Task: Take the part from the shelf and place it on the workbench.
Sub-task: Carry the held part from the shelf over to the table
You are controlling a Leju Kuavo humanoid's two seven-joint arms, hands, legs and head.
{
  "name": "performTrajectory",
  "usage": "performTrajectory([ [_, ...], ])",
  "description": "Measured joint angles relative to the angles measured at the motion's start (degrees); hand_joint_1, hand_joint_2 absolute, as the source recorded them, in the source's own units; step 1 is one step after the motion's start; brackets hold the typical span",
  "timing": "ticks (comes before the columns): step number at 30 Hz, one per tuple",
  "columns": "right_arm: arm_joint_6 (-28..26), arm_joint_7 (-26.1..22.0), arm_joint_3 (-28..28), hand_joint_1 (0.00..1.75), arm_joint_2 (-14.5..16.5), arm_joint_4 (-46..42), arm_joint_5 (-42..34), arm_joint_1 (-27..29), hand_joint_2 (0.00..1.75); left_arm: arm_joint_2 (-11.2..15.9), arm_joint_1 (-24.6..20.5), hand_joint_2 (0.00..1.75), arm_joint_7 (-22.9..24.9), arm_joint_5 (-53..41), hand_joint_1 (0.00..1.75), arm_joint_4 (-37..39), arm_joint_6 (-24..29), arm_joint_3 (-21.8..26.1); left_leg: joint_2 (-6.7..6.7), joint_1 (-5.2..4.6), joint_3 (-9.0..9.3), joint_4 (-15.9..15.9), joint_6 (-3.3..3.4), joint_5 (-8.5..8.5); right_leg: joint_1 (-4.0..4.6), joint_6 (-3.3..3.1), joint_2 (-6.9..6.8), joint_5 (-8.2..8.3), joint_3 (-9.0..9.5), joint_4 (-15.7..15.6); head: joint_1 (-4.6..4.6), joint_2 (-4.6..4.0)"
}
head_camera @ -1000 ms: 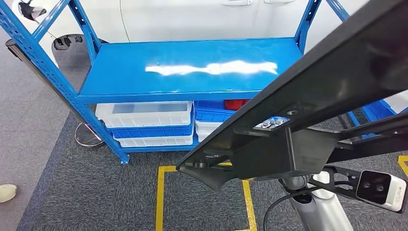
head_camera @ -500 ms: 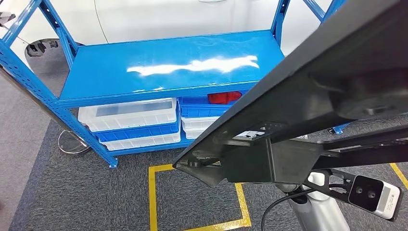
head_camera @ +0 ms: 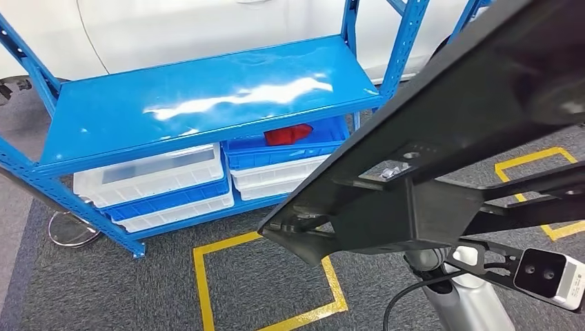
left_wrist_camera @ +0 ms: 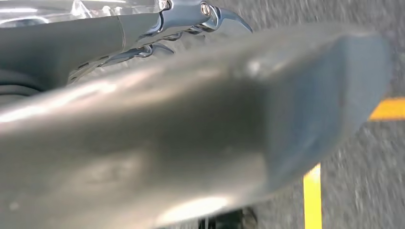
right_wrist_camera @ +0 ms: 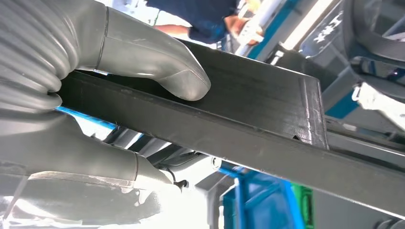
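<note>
- The blue shelf (head_camera: 207,96) stands on grey carpet, its wide top board bare and shiny.
- A long black part (head_camera: 441,138) is off the shelf and up in the air close to the head camera, slanting across the right side of that view, out past the shelf's front edge.
- The right hand (right_wrist_camera: 71,90) grips the part: its thick grey thumb (right_wrist_camera: 157,62) presses on one face and the rest of the hand wraps the other side.
- The left hand's own thumb is a big blurred grey shape close to its camera; no part shows at that hand.
- White and blue bins (head_camera: 159,183) are stacked under the top board, one holding something red (head_camera: 288,134).
- Yellow tape (head_camera: 265,238) marks a square on the carpet in front of the shelf.
</note>
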Motion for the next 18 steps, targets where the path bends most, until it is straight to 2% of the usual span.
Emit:
performTrajectory([
  [2,0.34,0.00,0.01,1.75,-0.52,0.05,-0.31,0.27,1.75,0.08,0.25,0.00,-0.32,0.31,0.00,0.01,2.88,-0.10,-2.08,0.26,-1.07,2.70,-0.57,-2.17,-0.23,-0.68,1.14,0.40,-0.17,-0.22,-0.08,-0.01],
  [4,0.99,0.01,0.05,1.75,-0.68,0.20,-1.02,0.05,1.75,0.11,0.62,0.00,-0.93,0.95,0.00,0.01,3.68,-0.03,-4.63,0.39,-4.18,9.95,-0.85,-6.23,-0.29,-1.05,2.29,0.63,-0.41,-0.22,-0.20,-0.01],
  [5,1.39,0.01,0.09,1.75,-0.69,0.31,-1.34,-0.04,1.75,0.11,0.83,0.00,-1.15,1.22,0.00,0.01,3.16,0.02,-5.13,0.40,-5.93,14.01,-0.90,-7.87,-0.24,-1.14,2.95,0.70,-0.50,-0.17,-0.22,-0.02],
  [6,1.69,0.01,0.13,1.75,-0.70,0.41,-1.53,-0.09,1.75,0.09,1.04,0.00,-1.31,1.39,0.00,0.01,2.39,0.04,-5.34,0.39,-7.12,16.74,-0.90,-8.58,-0.20,-1.19,3.67,0.73,-0.55,-0.09,-0.21,-0.02],
  [7,1.90,0.01,0.18,1.75,-0.71,0.49,-1.61,-0.12,1.75,0.05,1.20,0.00,-1.41,1.51,0.00,0.01,1.64,0.05,-5.41,0.40,-7.49,17.63,-0.84,-8.29,-0.16,-1.21,4.36,0.75,-0.56,0.00,-0.22,-0.02],
  [8,2.03,0.00,0.24,1.75,-0.70,0.52,-1.66,-0.19,1.75,0.01,1.31,0.00,-1.48,1.62,0.00,0.01,1.11,0.05,-5.61,0.41,-6.48,15.50,-0.71,-6.61,-0.15,-1.17,5.11,0.74,-0.53,0.11,-0.22,-0.02],
  [9,2.07,0.00,0.29,1.75,-0.70,0.54,-1.67,-0.31,1.75,-0.02,1.37,0.00,-1.52,1.71,0.00,0.01,0.83,0.05,-6.28,0.44,-4.70,11.60,-0.54,-4.32,-0.16,-1.09,5.83,0.72,-0.50,0.23,-0.22,-0.01],
  [11,2.06,0.00,0.43,1.75,-0.69,0.53,-1.56,-0.64,1.75,-0.04,1.44,0.00,-1.63,1.81,0.00,0.05,0.41,0.07,-8.99,0.58,-1.11,3.64,-0.12,-1.04,-0.10,-0.66,7.25,0.72,-0.70,0.54,-0.20,-0.02],
  [12,2.04,0.00,0.49,1.75,-0.68,0.49,-1.40,-0.77,1.75,-0.03,1.46,0.00,-1.70,1.81,0.00,0.07,0.16,0.08,-10.00,0.60,-0.30,1.68,0.04,-0.57,-0.14,-0.31,7.84,0.81,-0.97,0.67,-0.20,-0.02],
  [13,1.95,0.01,0.55,1.75,-0.67,0.38,-1.10,-0.83,1.75,-0.03,1.42,0.00,-1.83,1.80,0.00,0.09,-0.18,0.08,-10.39,0.55,-0.05,1.01,0.25,-0.68,-0.24,0.11,8.46,0.98,-1.27,0.72,-0.20,-0.02],
  [15,1.28,0.11,0.61,1.75,-0.65,-0.22,-0.24,-0.78,1.75,-0.05,1.21,0.00,-2.29,1.65,0.00,0.09,-1.15,0.08,-9.19,0.56,-0.05,0.65,0.83,-0.41,-0.43,0.89,9.38,1.30,-1.73,0.69,-0.24,-0.01],
  [16,0.68,0.17,0.60,1.75,-0.66,-0.68,0.17,-0.72,1.75,-0.02,1.10,0.00,-2.58,1.49,0.00,0.09,-1.74,0.08,-8.44,0.65,-0.01,0.39,1.28,-0.20,-0.35,1.20,8.75,0.95,-2.06,1.15,-0.14,-0.01],
  [18,-0.64,0.17,0.57,1.75,-0.72,-1.61,0.84,-0.40,1.75,0.09,1.02,0.00,-3.01,0.98,0.00,0.10,-2.97,0.05,-6.86,0.79,0.03,-0.11,1.96,0.15,-0.19,1.62,5.73,-1.76,-4.10,5.46,0.29,-0.01],
])
